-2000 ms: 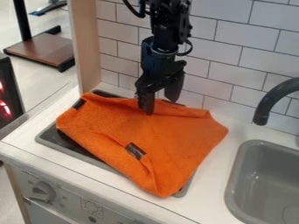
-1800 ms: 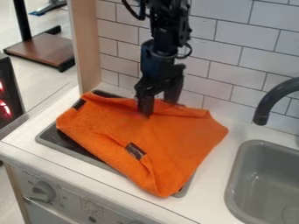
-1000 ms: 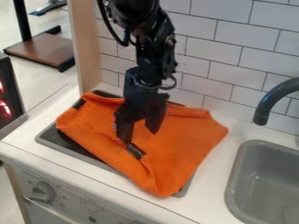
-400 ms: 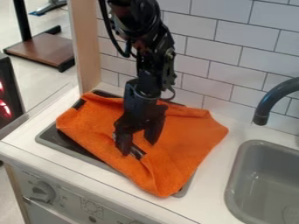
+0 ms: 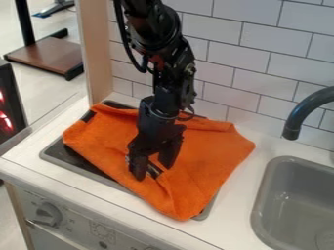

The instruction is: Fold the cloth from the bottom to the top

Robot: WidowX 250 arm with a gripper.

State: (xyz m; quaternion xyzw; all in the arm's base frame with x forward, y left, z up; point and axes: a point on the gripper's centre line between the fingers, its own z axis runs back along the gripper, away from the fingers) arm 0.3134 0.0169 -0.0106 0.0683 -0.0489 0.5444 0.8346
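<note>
The orange cloth [image 5: 209,149] lies spread and rumpled over the dark stovetop [image 5: 58,154], one corner pointing toward the front of the desk [image 5: 238,195] and another reaching out onto the desk on the sink side. Its far edge is doubled into a loose ridge near the wall, and creases run down toward the front corner. A dark patch [image 5: 155,171] sits on its near side.

My tool [image 5: 153,172] hangs down over that patch, its two fingers spread apart, one on each side of it. I cannot tell whether the tips touch the cloth. My arm [image 5: 159,63] comes in from the top edge and leans slightly over the cloth.

To the right, a grey sink [image 5: 259,197] is set into the desk, with a dark faucet [image 5: 301,116] curving over it. Behind is a white tiled wall [image 5: 261,53], a pale wooden panel [image 5: 98,58] at its left end. A knob [image 5: 48,214] is on the front panel below.
</note>
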